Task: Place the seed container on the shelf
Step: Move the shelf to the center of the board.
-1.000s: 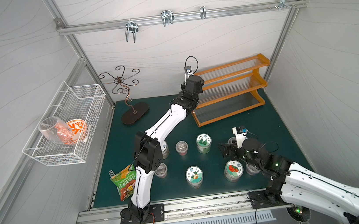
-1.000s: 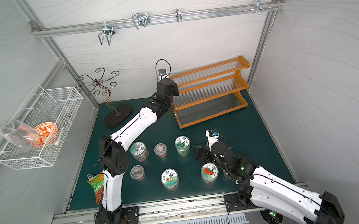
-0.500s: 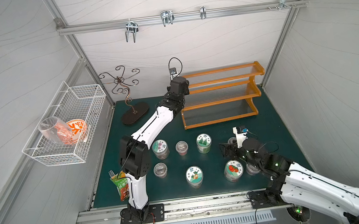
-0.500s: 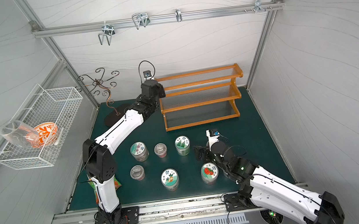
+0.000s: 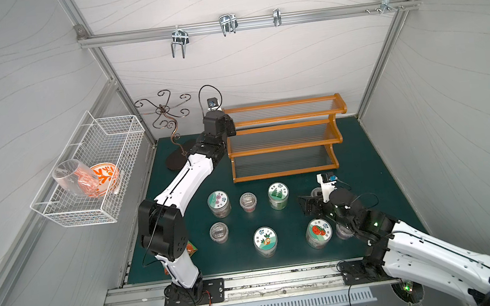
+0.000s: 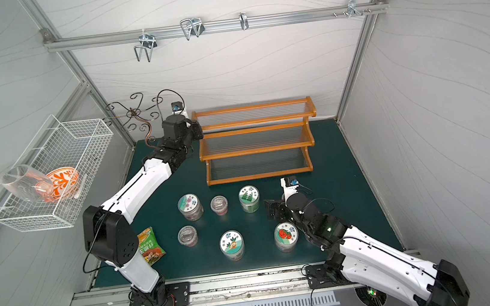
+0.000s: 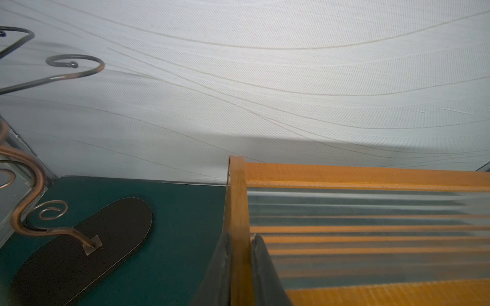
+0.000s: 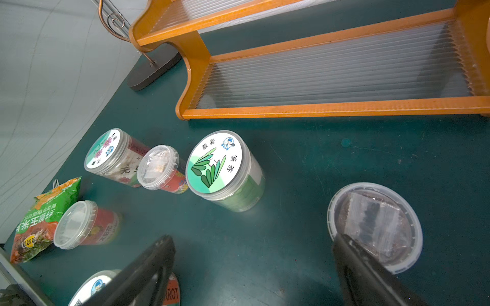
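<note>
White-panelled enclosure; dark green desk [image 5: 359,147].

Item 1: three-tier stepped shelf [image 5: 285,173], orange-brown wooden frame, clear ribbed panels. It stands at the back of the desk, long axis along the rear wall, all tiers bare.

Item 2: left claw [image 7: 240,242], clamped tight on the shelf's upright wooden end board, one finger on either side.

Item 3: right claw [image 8: 254,239], spread wide, holding nothing, hovering low over the desk in front of the shelf.

Item 4: low round clear-lidded tub [image 8: 376,222], dark seeds inside. It sits upright on the desk, just beside one finger of the right claw and outside the gap; contact cannot be told. Likely the seed container meant.

Item 5: tall clear jar with green leaf label [image 8: 214,164], upright, near the right claw on the side away from the tub. Further labelled jars [image 5: 265,237] stand about the desk, none shelved.

Note: the right arm is much the nearer to the tub; the left arm is occupied. Judged next: the left claw, still gripping the end board, shifts the shelf, while the right claw stays put beside the tub.
</note>
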Available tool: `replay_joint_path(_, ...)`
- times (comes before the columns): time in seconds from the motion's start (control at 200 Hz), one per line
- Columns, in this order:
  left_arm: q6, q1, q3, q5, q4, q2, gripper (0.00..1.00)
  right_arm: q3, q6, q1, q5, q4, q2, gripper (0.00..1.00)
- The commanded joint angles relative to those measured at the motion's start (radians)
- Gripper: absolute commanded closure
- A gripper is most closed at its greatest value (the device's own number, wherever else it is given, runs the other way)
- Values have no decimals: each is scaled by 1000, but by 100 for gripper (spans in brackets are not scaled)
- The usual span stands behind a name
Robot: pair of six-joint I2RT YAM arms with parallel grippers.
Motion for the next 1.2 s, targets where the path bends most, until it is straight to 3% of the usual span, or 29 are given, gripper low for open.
replay_joint_path(0.0,13,43,-18,74,69,-44,87,30,5,5,6,1,12,3)
replay_joint_path(0.765,20,143,-64,113,85,-65,87,92,9,1,21,-49,75,1)
replay_joint_path(1.015,16,151,-76,94,83,-86,86,105,30,-52,-30,-71,85,1)
replay_joint_path(1.195,16,150,-72,97,81,-125,58,179,5,-99,-79,-159,112,1)
